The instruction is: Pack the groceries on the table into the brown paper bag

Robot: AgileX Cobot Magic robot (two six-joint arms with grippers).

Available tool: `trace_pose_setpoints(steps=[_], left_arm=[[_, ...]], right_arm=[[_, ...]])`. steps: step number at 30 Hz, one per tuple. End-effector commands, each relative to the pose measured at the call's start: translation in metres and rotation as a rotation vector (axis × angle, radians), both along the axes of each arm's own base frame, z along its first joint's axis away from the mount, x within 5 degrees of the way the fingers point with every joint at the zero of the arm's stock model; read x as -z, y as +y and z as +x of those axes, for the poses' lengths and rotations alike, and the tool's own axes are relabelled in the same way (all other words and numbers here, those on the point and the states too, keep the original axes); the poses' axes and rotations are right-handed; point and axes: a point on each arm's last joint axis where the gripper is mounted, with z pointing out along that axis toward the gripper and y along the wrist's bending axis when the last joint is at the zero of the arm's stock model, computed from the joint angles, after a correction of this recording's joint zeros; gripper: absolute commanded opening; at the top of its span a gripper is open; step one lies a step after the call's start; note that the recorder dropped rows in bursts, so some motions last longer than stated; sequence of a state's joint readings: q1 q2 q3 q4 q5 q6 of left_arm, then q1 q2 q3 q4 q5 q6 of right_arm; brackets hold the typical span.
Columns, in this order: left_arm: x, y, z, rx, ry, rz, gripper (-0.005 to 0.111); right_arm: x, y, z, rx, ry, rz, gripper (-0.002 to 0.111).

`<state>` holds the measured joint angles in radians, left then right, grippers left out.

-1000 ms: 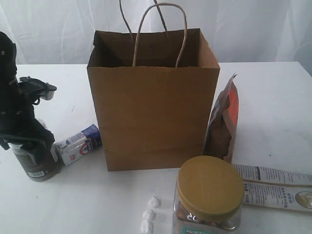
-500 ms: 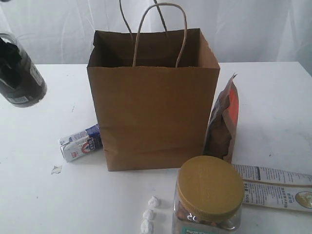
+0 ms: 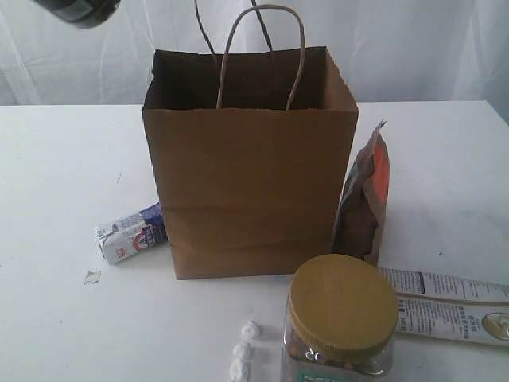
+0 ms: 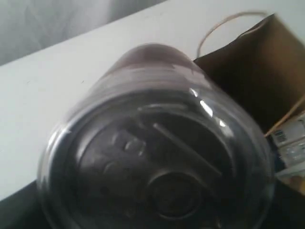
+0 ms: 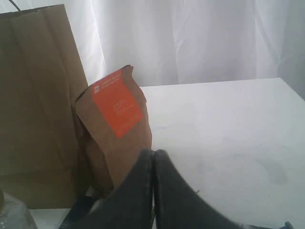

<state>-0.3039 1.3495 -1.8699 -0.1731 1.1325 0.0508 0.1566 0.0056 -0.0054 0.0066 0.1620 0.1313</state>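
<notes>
The left hand carries the can (image 3: 75,9) high over the left side of the desk (image 3: 56,159), above the rim of the bag (image 3: 250,183). Its fingers are hidden, but the can hangs clear of all support and fills the left wrist view, so the hand is judged clamped on it. The right hand (image 5: 153,157) has its fingers pressed together on nothing, well above the desk and away from the pouch (image 5: 116,124), which stands just beside the bag's right wall. The bag stands open mid-desk. The carton (image 3: 131,232) lies at its left base; the jar (image 3: 342,314) and packet (image 3: 449,306) sit toward the near edge. Hazards: the handles (image 3: 266,7) arch over the mouth and may snag the can. A knock on the rim may tip the light bag. A release from height may topple it. The smooth round can may slip in a wide grip.
</notes>
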Motion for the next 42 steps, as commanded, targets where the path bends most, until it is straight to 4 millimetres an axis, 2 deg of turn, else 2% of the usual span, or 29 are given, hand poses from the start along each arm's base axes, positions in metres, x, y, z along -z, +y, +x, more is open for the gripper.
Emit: trace_pose_setpoints(steps=[1,5,9,17,24,35,42], left_arm=[[-0.018,-0.008,-0.013,0.127,0.011,-0.065,0.000],[-0.023,-0.020,-0.005,0.239,-0.006,-0.116,0.000],[-0.018,-0.033,0.009,0.294,0.014,-0.131,0.000],[0.012,-0.067,0.037,0.387,0.091,-0.064,0.000],[0.031,-0.077,0.056,0.398,0.142,-0.044,0.000],[0.032,-0.093,0.046,0.445,0.133,-0.003,0.000],[0.027,-0.091,0.040,0.422,0.120,0.011,0.000]], right_arm=[[0.001,0.000,0.000,0.006,-0.005,0.005,0.000],[0.001,0.000,0.000,0.007,-0.005,0.003,0.000],[0.001,0.000,0.000,0.007,-0.005,0.003,0.000],[0.001,0.000,0.000,0.007,-0.005,0.003,0.000],[0.001,0.000,0.000,0.007,-0.005,0.003,0.000],[0.001,0.000,0.000,0.007,-0.005,0.003,0.000],[0.001,0.000,0.000,0.007,-0.005,0.003,0.000]])
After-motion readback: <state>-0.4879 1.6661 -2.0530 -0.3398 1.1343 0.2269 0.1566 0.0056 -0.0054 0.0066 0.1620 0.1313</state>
